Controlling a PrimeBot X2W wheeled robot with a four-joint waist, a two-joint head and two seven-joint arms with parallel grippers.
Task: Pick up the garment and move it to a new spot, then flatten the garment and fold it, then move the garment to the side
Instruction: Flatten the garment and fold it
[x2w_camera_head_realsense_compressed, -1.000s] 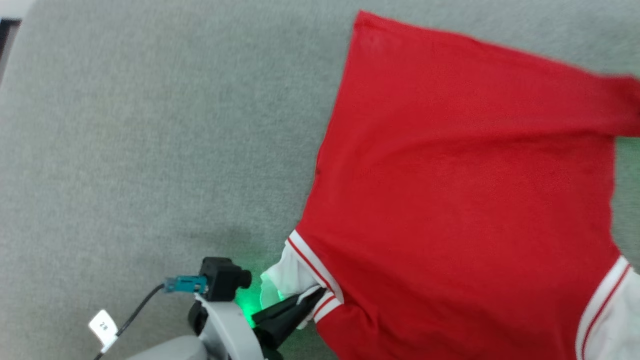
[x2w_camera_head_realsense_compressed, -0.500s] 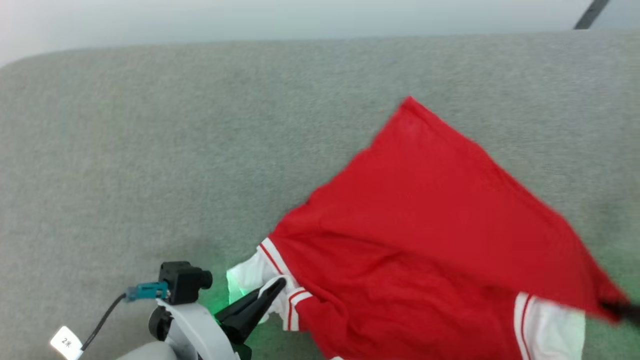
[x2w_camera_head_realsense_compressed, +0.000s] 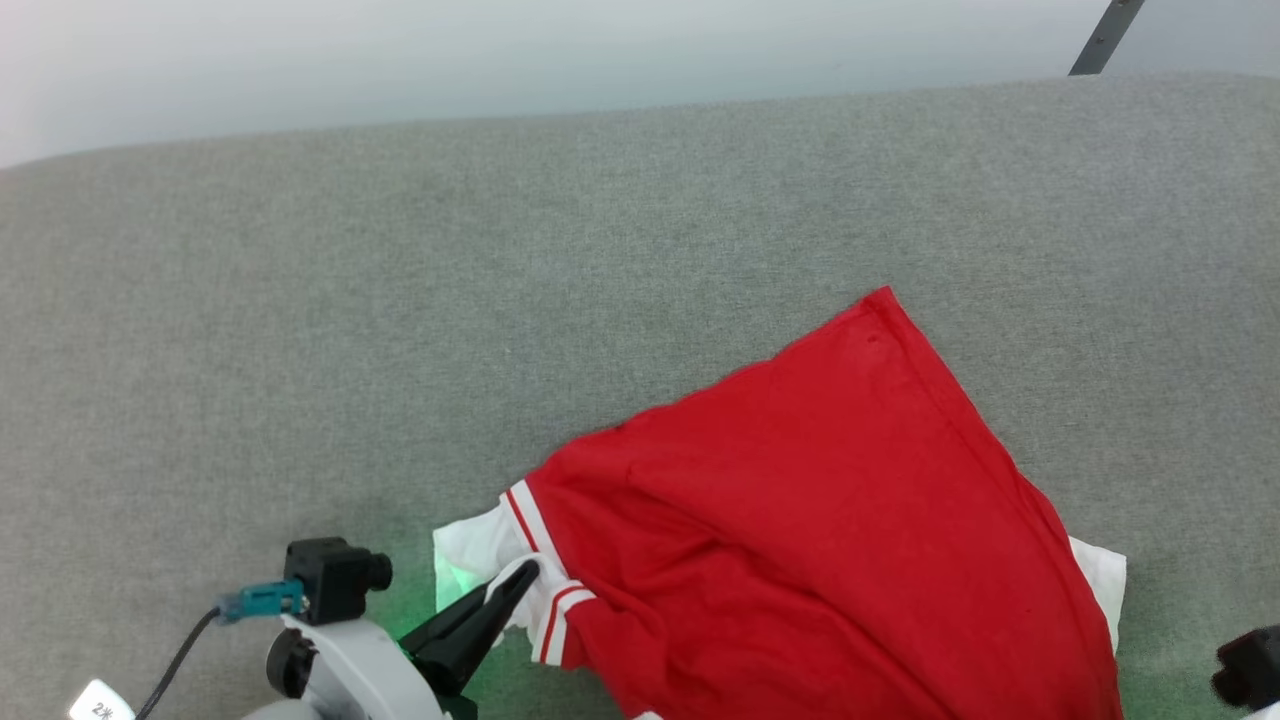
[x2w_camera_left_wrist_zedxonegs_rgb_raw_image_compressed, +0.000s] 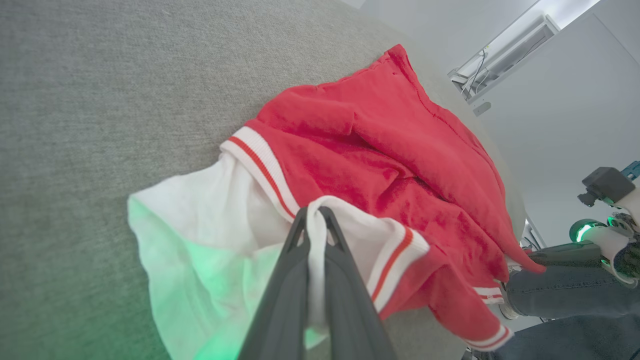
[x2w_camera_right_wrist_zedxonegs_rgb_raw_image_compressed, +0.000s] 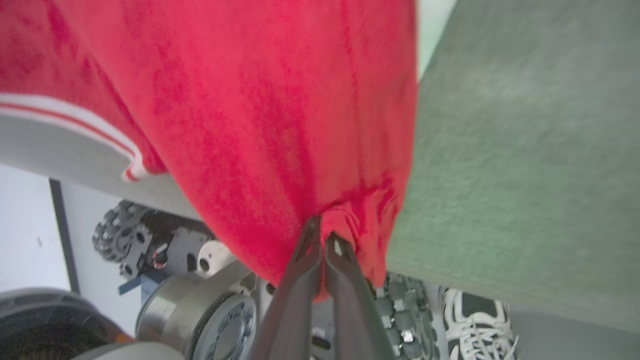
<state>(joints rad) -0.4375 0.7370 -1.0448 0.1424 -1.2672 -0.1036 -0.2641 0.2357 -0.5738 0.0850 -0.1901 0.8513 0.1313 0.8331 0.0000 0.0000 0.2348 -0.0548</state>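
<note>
- Toward the near right corner of the grey tabletop (x2w_camera_head_realsense_compressed: 400, 300): the garment (x2w_camera_head_realsense_compressed: 820, 520), back side up, plain red, no lettering showing.
- Red body loosely spread and wrinkled, one hem corner pointing at the far edge, the far and left parts of the tabletop well apart from it.
- At the garment's left end, a white sleeve (x2w_camera_left_wrist_zedxonegs_rgb_raw_image_compressed: 200, 210) with red-and-white striped trim, lying on the cloth surface and washed in green light.
- Left gripper (x2w_camera_head_realsense_compressed: 520, 580) low at the near edge, clenched on a fold of that sleeve; in the left wrist view, white fabric pinched between the two dark fingers (x2w_camera_left_wrist_zedxonegs_rgb_raw_image_compressed: 280, 310), tips just beside the striped band.
- Right gripper (x2w_camera_right_wrist_zedxonegs_rgb_raw_image_compressed: 320, 230) clamped on a bunch of red fabric at the garment's right end, fingers pressed together, cloth puckered around the tips.
- In the right wrist view, red cloth draped past the tabletop's edge, hanging in front of the robot's wheels (x2w_camera_right_wrist_zedxonegs_rgb_raw_image_compressed: 120, 240).
- Beyond the near right edge, a person's legs in jeans (x2w_camera_left_wrist_zedxonegs_rgb_raw_image_compressed: 565, 295) and a white shoe (x2w_camera_right_wrist_zedxonegs_rgb_raw_image_compressed: 480, 320) on the floor.
</note>
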